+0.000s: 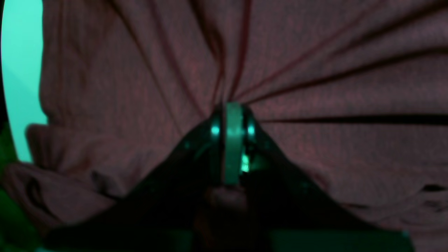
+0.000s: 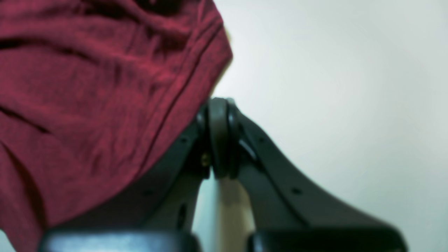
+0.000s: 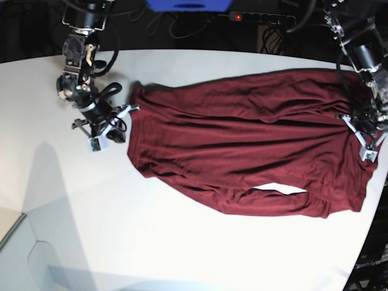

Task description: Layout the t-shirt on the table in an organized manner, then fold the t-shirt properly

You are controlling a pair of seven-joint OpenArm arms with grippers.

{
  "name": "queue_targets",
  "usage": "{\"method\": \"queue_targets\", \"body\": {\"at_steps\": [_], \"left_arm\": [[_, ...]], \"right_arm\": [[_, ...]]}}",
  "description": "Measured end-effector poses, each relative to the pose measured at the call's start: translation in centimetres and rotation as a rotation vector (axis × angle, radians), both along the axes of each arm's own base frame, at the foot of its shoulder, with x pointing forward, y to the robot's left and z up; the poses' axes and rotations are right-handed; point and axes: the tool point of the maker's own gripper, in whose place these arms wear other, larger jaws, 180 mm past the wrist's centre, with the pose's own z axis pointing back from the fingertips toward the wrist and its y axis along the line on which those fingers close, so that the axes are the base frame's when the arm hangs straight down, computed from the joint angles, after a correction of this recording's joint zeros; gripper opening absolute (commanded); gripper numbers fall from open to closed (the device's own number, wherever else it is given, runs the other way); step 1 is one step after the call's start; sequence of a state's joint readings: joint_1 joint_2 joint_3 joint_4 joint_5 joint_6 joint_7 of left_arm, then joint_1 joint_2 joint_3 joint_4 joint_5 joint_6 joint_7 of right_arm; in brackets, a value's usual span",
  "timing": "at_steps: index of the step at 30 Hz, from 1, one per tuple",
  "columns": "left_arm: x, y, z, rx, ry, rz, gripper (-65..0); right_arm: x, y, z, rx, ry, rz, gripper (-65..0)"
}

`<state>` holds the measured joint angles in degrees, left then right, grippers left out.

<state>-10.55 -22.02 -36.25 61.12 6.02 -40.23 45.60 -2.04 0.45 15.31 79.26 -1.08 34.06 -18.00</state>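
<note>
You see the t-shirt stretched sideways across the table, from about 9 o'clock to 3 o'clock in the base view, wrinkled and bunched along its lower edge.

At 3 o'clock, the left gripper is pinched tight on the t-shirt; creases fan out from its closed jaws, so the cloth there looks taut.

At 10 o'clock, the right gripper has its jaws pressed together just beside the shirt's edge. You cannot tell whether any fabric is caught between them; the wrist view shows the cloth lying alongside, not clearly inside.

The risk is this: if the right gripper holds nothing, any pull from your left side drags the whole shirt toward the table's curved edge at 3 o'clock instead of flattening it. The gathered lower hem could also fold under.
</note>
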Motion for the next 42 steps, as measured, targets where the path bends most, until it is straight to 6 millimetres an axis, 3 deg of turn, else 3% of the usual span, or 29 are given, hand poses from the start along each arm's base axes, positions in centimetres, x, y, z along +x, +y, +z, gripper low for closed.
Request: {"method": "queue_targets", "body": {"at_steps": [3, 7, 10, 15, 20, 24, 28, 31, 35, 39, 42], "left_arm": [[0.5, -0.5, 0.7, 0.010, -0.016, -0.011, -64.8], [2.2, -0.6, 3.7, 0.051, -0.106, -0.029, -64.8], [3.5, -1.8, 5.7, 0.026, -0.173, -0.043, -64.8], [4.0, -2.2, 5.8, 0.009, -0.162, -0.034, -64.8], [5.0, -5.1, 5.5, -0.048, -0.195, -0.055, -64.8], [4.7, -4.5, 5.6, -0.037, -0.192, -0.046, -64.8], [4.7, -3.9, 6.4, -0.011, -0.196, -0.048, -64.8], [3.5, -1.9, 6.7, 0.012, -0.168, -0.005, -64.8], [1.6, 0.6, 6.6, 0.013, -0.161, 0.081, -64.8], [1.5, 1.6, 7.5, 0.013, -0.184, 0.107, -64.8], [1.5, 2.0, 7.7, 0.023, -0.185, 0.111, -64.8]], "right_arm": [[0.7, -0.3, 2.6, -0.025, -0.073, 0.001, -65.0], [2.4, -0.2, 5.0, -0.039, -0.137, 0.007, -65.0], [4.9, 1.4, 6.1, -0.018, -0.172, 0.046, -65.0], [7.9, 5.7, 5.0, 0.026, -0.131, 0.154, -65.0], [10.0, 7.8, 3.5, 0.051, -0.071, 0.201, -65.0], [10.3, 8.3, 1.4, 0.061, 0.003, 0.215, -65.0], [9.4, 7.7, -0.3, 0.060, 0.050, 0.209, -65.0], [8.7, 6.5, -0.7, 0.078, 0.030, 0.186, -65.0], [7.5, 2.8, -1.2, 0.063, -0.023, 0.150, -65.0], [6.7, -0.7, -1.4, 0.057, -0.035, 0.093, -65.0], [6.6, -4.5, -1.2, 0.048, -0.040, -0.001, -65.0]]}}
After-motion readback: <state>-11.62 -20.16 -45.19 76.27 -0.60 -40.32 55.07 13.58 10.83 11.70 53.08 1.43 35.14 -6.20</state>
